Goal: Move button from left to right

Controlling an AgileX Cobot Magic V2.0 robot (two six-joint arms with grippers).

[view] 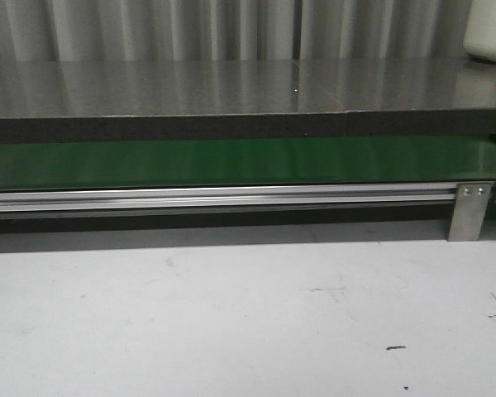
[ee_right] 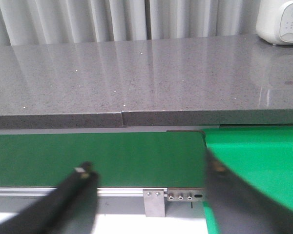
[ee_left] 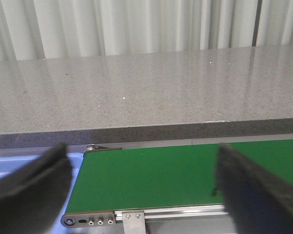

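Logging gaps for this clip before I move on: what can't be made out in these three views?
- The button: in no view, so its place is unknown.
- Green belt: front view cuts off both ends.
- Left gripper: left wrist view shows only blurred fingers, spread apart.
- Right gripper: the same in the right wrist view, open.
- White appliance: cut by the frame edge; its markings are too small to read.

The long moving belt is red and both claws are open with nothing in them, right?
Not quite. The belt is green, as the front view shows. The left claw and the right claw are open with nothing in them.
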